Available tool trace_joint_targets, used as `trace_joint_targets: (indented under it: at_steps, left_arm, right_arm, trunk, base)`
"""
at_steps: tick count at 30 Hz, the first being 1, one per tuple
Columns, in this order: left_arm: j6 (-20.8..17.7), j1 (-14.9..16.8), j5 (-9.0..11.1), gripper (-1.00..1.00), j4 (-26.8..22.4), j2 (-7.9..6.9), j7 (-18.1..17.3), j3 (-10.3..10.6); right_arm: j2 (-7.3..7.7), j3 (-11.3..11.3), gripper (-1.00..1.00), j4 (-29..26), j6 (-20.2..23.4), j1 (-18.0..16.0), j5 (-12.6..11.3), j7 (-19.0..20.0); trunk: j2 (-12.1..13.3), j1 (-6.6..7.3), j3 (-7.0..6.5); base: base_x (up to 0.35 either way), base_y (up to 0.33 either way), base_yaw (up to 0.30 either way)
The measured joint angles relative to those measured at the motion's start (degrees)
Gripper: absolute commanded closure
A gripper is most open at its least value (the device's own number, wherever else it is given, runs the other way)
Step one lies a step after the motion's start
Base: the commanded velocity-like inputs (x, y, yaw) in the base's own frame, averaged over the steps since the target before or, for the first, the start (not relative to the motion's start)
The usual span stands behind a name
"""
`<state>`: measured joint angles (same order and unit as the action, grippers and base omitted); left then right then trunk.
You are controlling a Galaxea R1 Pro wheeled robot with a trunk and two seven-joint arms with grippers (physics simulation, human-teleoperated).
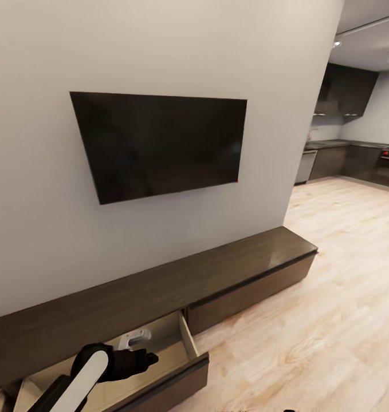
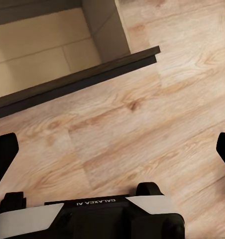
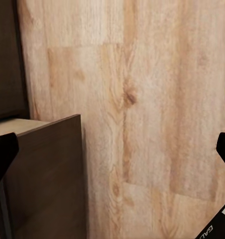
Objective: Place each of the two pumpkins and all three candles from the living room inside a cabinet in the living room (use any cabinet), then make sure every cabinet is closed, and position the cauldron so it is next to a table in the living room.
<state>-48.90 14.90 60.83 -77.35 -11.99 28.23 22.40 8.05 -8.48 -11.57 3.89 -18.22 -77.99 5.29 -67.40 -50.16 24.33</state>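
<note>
The cabinet [image 1: 160, 292] runs along the wall, its near-left drawer [image 1: 185, 349] pulled open. Stiff wood, it should slide shut pushed at the front. Both end effectors spread wide, empty.

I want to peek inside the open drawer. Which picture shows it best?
The head view: the open drawer sticks out of the TV console, pale inside. The left wrist view catches its pale floor and dark front edge. The right wrist view shows a dark wooden panel, probably its front.
</note>
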Motion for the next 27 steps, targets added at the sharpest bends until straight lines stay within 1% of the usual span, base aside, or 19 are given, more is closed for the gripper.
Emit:
trace_joint_targets:
  at_steps: [14,18,23,27]
  left_arm:
    - [0.0,0.0,0.0,-1.00,0.0,0.06,0.0,0.4]
    - [0.0,0.0,0.0,-1.00,0.0,0.08,0.0,0.5]
    - [0.0,0.0,0.0,-1.00,0.0,0.08,0.0,0.5]
    - [0.0,0.0,0.0,-1.00,0.0,0.09,0.0,0.5]
  right_arm:
    - [0.06,0.1,-1.00,0.0,0.0,0.0,-0.1,0.0]
    - [0.01,0.1,-1.00,0.0,-0.1,0.0,-0.1,0.0]
    - [0.03,0.1,-1.00,0.0,-0.1,0.0,-0.1,0.0]
    - [0.03,0.1,-1.00,0.0,-0.1,0.0,-0.1,0.0]
  trunk:
    - [0.0,0.00,0.00]
    - [0.0,0.00,0.00]
    - [0.0,0.00,0.00]
    - [0.0,0.00,0.00]
  base:
    - [0.000,-0.013,-0.281]
    - [0.000,-0.138,-0.281]
    - [0.000,-0.234,-0.281]
    - [0.000,-0.095,-0.281]
